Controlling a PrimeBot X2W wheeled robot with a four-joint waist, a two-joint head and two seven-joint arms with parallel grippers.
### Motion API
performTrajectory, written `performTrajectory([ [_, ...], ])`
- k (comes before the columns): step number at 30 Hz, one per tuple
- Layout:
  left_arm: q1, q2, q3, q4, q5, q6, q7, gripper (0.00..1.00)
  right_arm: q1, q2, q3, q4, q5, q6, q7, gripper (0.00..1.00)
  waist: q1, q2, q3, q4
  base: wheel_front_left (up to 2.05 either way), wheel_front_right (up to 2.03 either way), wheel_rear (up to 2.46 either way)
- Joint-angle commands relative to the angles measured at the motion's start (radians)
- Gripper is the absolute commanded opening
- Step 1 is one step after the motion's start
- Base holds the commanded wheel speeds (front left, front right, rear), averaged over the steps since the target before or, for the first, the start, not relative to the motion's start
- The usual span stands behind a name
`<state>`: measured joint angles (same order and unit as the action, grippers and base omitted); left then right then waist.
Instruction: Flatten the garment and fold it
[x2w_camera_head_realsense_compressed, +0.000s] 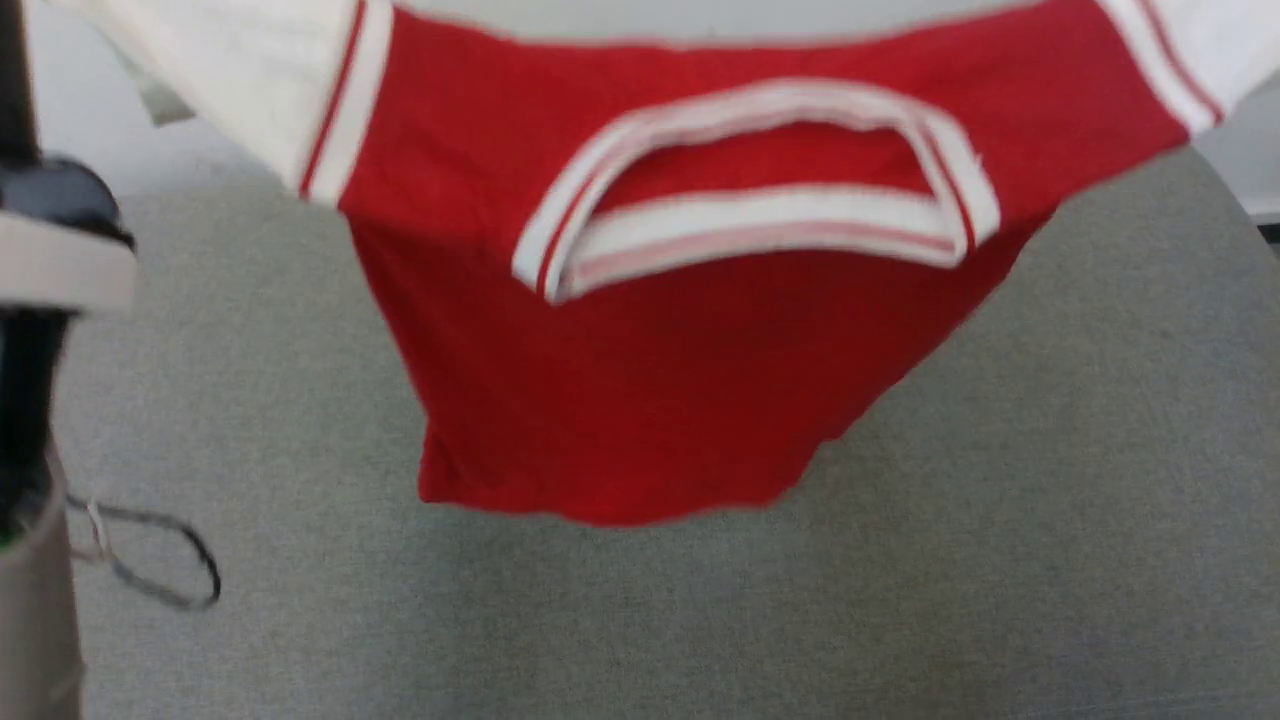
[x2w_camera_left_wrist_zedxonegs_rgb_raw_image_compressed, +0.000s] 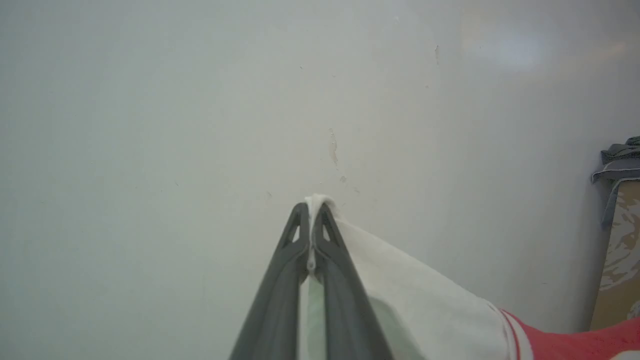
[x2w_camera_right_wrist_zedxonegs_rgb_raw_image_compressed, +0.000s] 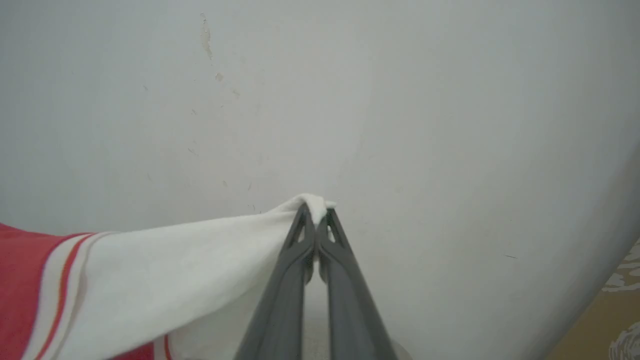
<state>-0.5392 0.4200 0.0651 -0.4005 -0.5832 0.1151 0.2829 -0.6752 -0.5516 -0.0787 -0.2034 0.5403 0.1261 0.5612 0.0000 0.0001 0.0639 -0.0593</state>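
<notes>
The red shirt (x2w_camera_head_realsense_compressed: 640, 400) is hanging stretched out in the air above a grey surface (x2w_camera_head_realsense_compressed: 1000, 560). The left gripper (x2w_camera_left_wrist_zedxonegs_rgb_raw_image_compressed: 314, 212) is clamping one white sleeve (x2w_camera_left_wrist_zedxonegs_rgb_raw_image_compressed: 415, 295). The right gripper (x2w_camera_right_wrist_zedxonegs_rgb_raw_image_compressed: 316, 212) is clamping the other sleeve (x2w_camera_right_wrist_zedxonegs_rgb_raw_image_compressed: 200, 260). A cable loop (x2w_camera_head_realsense_compressed: 150, 560) is lying nearby.

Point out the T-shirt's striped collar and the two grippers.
T-shirt collar (x2w_camera_head_realsense_compressed: 760, 232): head view, lower white band of the neck opening.
left gripper (x2w_camera_left_wrist_zedxonegs_rgb_raw_image_compressed: 312, 206): left wrist view, midway between its fingers' tips.
right gripper (x2w_camera_right_wrist_zedxonegs_rgb_raw_image_compressed: 316, 210): right wrist view, midway between its fingers' tips.
</notes>
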Motion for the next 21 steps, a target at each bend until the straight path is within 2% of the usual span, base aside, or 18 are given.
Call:
performTrajectory([
  [1, -0.052, 0.016, 0.008, 0.023, -0.001, -0.006, 0.002, 0.0, -0.053, -0.011, 0.011, 0.027, -0.007, 0.005, -0.011, 0.0, 0.0, -0.0001, 0.037, -0.003, 0.0, 0.0, 0.0],
  [8, -0.318, 0.054, -0.012, 0.194, -0.005, -0.037, 0.005, 0.0, -0.329, -0.045, 0.091, 0.204, -0.04, 0.005, -0.079, 0.0, 0.0, -0.0001, 0.184, -0.008, 0.0, 0.0, 0.0],
  [15, -0.622, 0.065, -0.036, 0.411, 0.003, -0.06, -0.022, 0.0, -0.629, -0.001, 0.147, 0.408, -0.094, 0.005, -0.203, 0.0, 0.0, -0.0001, 0.376, -0.024, 0.0, 0.0, 0.0],
  [21, -0.844, 0.049, -0.069, 0.546, 0.034, -0.066, -0.074, 0.0, -0.823, 0.041, 0.197, 0.578, -0.155, 0.005, -0.291, 0.0, 0.0, -0.0001, 0.481, -0.021, 0.0, 0.0, 0.0],
])
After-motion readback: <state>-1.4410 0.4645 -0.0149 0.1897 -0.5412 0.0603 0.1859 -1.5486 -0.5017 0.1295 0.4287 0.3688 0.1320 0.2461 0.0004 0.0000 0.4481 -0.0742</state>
